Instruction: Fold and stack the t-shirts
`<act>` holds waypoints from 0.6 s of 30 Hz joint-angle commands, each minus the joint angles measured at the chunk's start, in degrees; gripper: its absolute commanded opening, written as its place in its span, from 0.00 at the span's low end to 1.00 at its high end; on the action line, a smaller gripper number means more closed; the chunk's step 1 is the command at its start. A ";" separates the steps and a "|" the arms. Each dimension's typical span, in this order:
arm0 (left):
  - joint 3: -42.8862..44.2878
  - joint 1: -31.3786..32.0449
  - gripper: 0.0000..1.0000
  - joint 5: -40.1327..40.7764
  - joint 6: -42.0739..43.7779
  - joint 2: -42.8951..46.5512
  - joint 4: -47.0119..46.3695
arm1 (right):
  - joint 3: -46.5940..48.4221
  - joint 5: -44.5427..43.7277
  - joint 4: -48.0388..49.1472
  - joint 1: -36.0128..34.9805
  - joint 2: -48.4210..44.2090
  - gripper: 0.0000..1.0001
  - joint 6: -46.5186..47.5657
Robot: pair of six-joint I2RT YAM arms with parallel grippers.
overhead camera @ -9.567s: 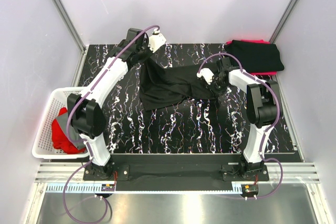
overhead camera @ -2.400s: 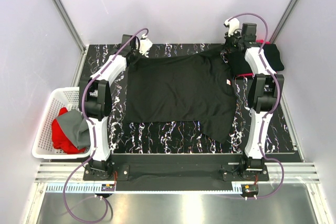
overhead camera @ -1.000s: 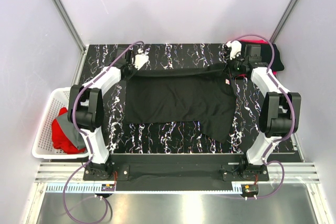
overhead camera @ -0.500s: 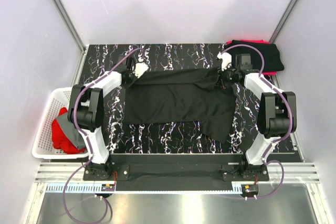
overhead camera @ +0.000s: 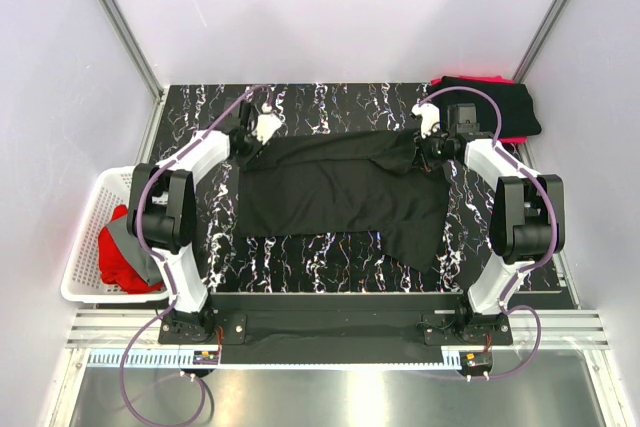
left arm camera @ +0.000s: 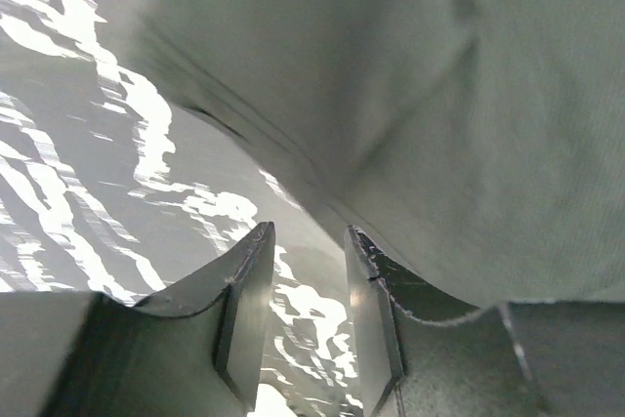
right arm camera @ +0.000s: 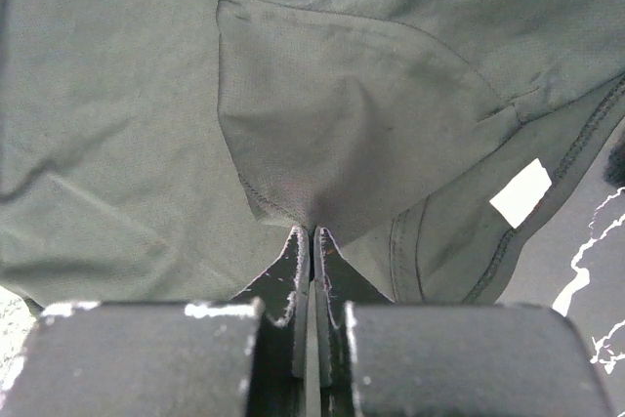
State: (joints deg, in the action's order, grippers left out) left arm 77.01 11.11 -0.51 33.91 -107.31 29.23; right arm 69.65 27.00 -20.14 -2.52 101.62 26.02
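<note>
A black t-shirt (overhead camera: 340, 192) lies spread on the marble table, its far edge folded over toward the near side. My left gripper (overhead camera: 248, 144) sits at the shirt's far left corner. In the left wrist view it (left arm camera: 308, 241) is open, with bare table between the jaws and the cloth (left arm camera: 439, 95) just to its right. My right gripper (overhead camera: 422, 147) is at the far right corner. The right wrist view shows it (right arm camera: 312, 229) shut on a pinched fold of the shirt (right arm camera: 342, 114), near a white label (right arm camera: 520, 192).
A stack of folded shirts (overhead camera: 490, 107), black over red, lies at the back right corner. Off the table's left edge stands a white basket (overhead camera: 82, 247) holding red and grey shirts (overhead camera: 125, 252). Metal frame posts and walls enclose the table.
Both grippers carried the shirt's far edge toward the near side, folding it over. The left gripper then opened and let go of its corner; the right stays shut on the cloth.
</note>
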 commanded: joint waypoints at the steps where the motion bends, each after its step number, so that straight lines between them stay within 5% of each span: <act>1: 5.60 0.14 0.40 -0.72 -1.74 2.45 0.65 | 1.37 -0.38 -0.78 -0.11 -1.25 0.01 1.49; 10: 5.69 0.05 0.40 -0.80 -1.65 1.75 1.44 | 3.39 -3.44 -0.43 -0.11 1.91 0.00 2.28; 18: 5.61 0.13 0.40 -1.25 -3.41 0.87 1.53 | 15.42 -7.05 1.42 -0.11 11.47 0.03 -0.53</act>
State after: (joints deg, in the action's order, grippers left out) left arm 81.54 11.14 -0.54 31.79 -107.31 31.22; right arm 79.18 22.50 -21.06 -2.52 110.43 26.81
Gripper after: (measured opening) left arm 0.399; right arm 0.019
